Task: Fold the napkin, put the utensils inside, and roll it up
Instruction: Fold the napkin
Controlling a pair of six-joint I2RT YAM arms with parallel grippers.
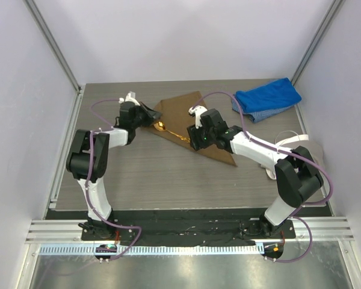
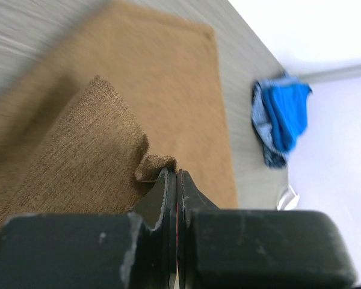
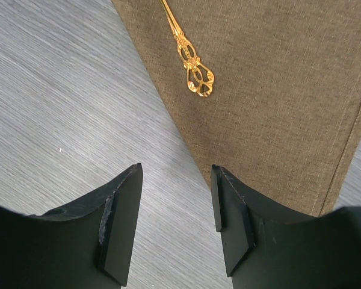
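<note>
Napkin lying on table at centre rear, between two arms. Spoon lying slantwise on napkin, bowl pointing left, handle running toward right gripper. Left gripper sitting at napkin's left corner, touching raised fold there. Right gripper hanging over napkin's near edge, spoon's handle end just beyond fingertips. Other cloth lying at table's far right corner, well apart from napkin.

One tan napkin, one gold spoon, one blue cloth, possibly one white item, half-hidden.
</note>
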